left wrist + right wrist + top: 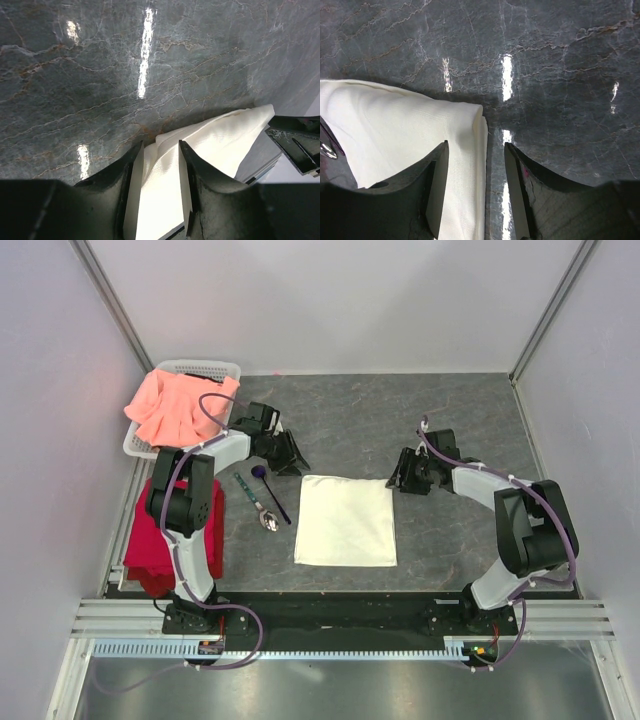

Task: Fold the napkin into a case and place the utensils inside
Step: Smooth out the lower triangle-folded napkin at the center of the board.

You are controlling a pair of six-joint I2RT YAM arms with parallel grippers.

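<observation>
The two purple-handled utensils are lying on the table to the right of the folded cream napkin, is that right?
Not quite. The utensils lie to the left of the napkin, not its right. They are on the table, as you said. The top external view shows this.

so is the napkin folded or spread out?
Folded, though not yet narrow. The napkin lies as a flat square from above; the right wrist view shows a doubled, rounded edge at its corner.
</observation>
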